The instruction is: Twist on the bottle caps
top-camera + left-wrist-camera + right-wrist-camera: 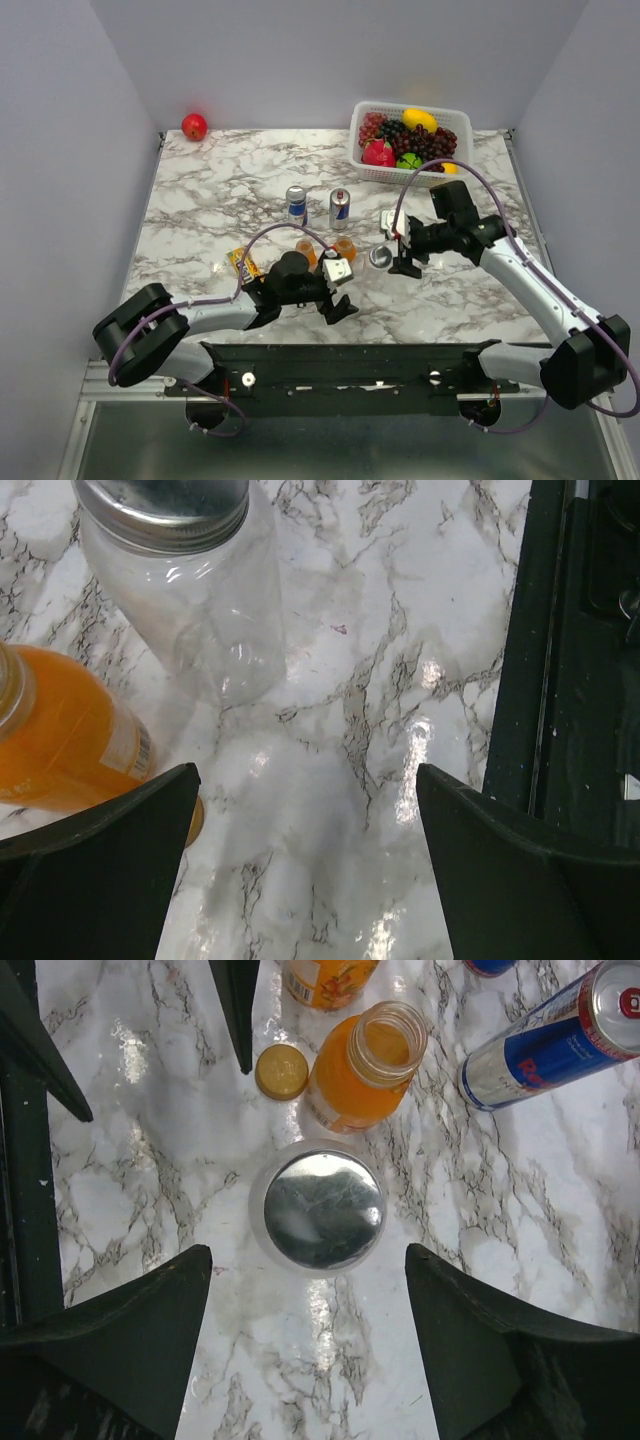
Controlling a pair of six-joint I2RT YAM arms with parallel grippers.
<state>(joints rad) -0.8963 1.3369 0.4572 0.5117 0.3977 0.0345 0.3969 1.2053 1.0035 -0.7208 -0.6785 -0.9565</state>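
Your right fingers (120, 1350) are spread wide with nothing between them. They are tilted, just to the right of the silver lid (323, 1208), and I see no contact with it. Your left fingers (100, 880) are also apart and empty, low over bare table (350, 730). The glass jar (215, 620) stands just ahead of them, near the top of that wrist view.

Status as I read it:
- Jar: the lid is on its mouth and looks flat and centred. I can't tell from these angles whether it's threaded tight or only resting there, so treat it as unverified.
- Open bottle (365, 1065): it stands just beside the jar with its mouth bare and orange liquid showing. Its gold cap (281, 1071) lies flat on the table right next to the bottle's base. Not done.
- Second orange bottle (325, 980): its top is cut off in the right wrist view and too small in the overhead view, so its cap state is unknown. I only see the one loose gold cap.

Call it one of three possibly closed, one definitely open and one unclear. What's left is at least to pick up the gold cap, seat it and twist it on, and the jar lid may need a tightening turn.

Further out, a drink can (550, 1040) stands close to the open bottle, so watch your clearance there. The fruit basket (410, 140) sits at the far edge, well apart from all this.
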